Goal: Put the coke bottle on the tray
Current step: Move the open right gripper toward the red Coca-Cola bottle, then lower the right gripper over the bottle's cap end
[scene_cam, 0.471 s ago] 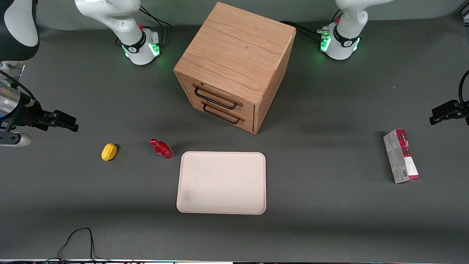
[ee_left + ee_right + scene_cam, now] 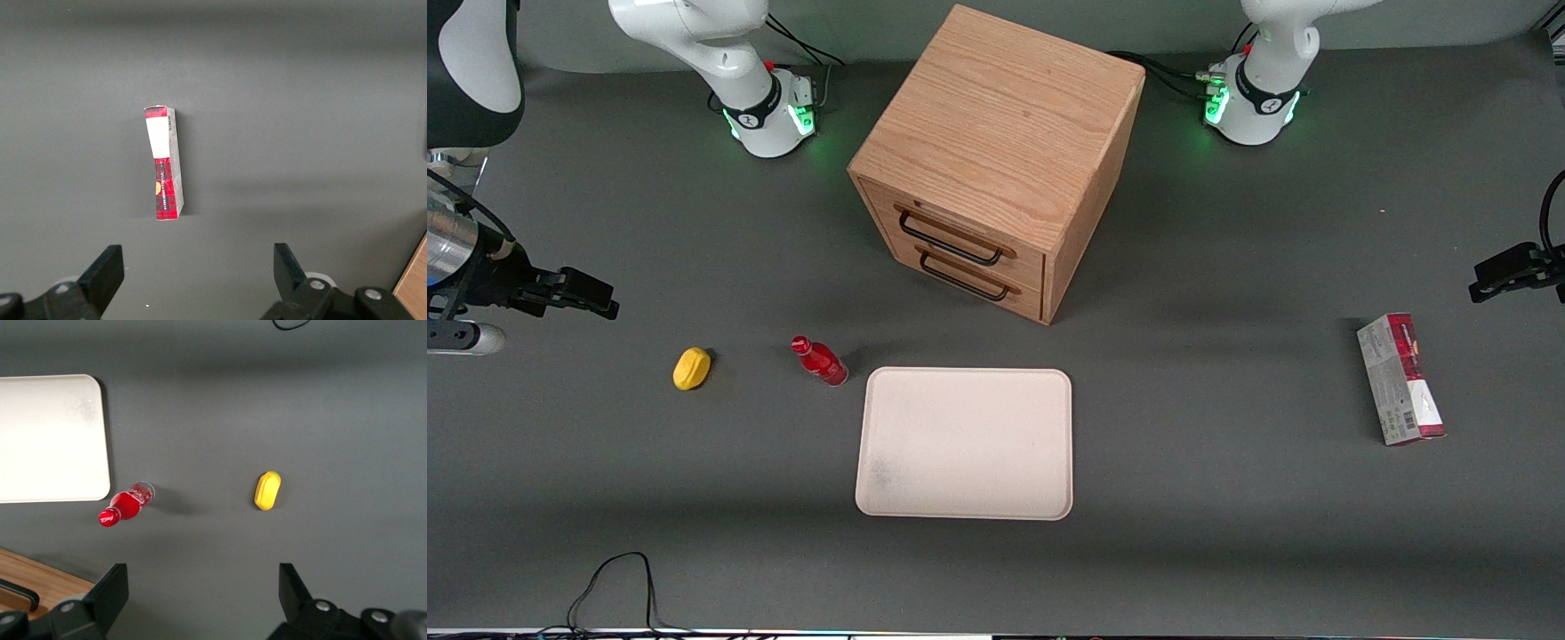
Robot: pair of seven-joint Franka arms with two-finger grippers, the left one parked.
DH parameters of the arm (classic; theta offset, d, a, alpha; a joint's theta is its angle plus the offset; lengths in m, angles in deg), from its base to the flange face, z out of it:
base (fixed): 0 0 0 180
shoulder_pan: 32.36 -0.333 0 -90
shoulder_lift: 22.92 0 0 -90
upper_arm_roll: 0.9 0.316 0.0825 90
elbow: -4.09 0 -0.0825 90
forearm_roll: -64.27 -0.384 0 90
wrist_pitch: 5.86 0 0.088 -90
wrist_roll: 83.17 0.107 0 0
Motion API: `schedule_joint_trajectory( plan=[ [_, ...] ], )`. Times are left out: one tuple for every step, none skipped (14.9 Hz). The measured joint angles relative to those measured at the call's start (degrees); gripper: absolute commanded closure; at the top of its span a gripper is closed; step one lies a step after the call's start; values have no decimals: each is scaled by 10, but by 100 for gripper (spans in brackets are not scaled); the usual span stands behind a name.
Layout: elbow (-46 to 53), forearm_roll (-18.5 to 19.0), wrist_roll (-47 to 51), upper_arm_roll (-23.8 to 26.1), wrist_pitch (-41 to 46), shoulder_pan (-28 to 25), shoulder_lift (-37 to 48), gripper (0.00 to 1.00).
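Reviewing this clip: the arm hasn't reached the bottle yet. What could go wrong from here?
1. The coke bottle stands close to the tray corner; a sideways approach could knock it over or nudge the tray.
2. The lemon-shaped lump lies between the open end effector and the bottle; a low sweep could hit it.
3. The bottle is small and glossy, so it may slip from the grip.

The small glossy red coke bottle [image 2: 819, 360] has a red cap and white lettering on its body. The large flat tray [image 2: 964, 443] is cream-white with faint grey smudges. The lemon-shaped lump [image 2: 691, 368] is plain yellow. The wooden cabinet [image 2: 996, 160] shows light oak grain, with 2 black drawer handles. The carton [image 2: 1400, 379] is grey and red with a white patch. The table [image 2: 1227, 533] is dark grey. The black gripper [image 2: 583, 294] hangs near the working arm's end of the table, its fingers spread apart.
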Motion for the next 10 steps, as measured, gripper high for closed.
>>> schedule_joint_trajectory(
  plan=[
    [-1, -8, 0, 1, 1, -3, -2, 0],
    [-1, -16, 0, 3, 1, -9, -7, 0],
    [-1, -19, 0, 3, -2, -21, -16, 0],
    [-1, -20, 0, 4, -13, -37, -28, 0],
    [-1, -20, 3, 5, -30, -55, -43, 0],
    [-2, -20, 10, 5, -47, -73, -59, 0],
    [-2, -20, 19, 5, -61, -88, -76, 0],
    [-2, -20, 26, 5, -74, -102, -93, 0],
    [-2, -20, 31, 5, -85, -112, -107, 0],
    [-2, -20, 34, 5, -95, -119, -119, 0]
  ],
)
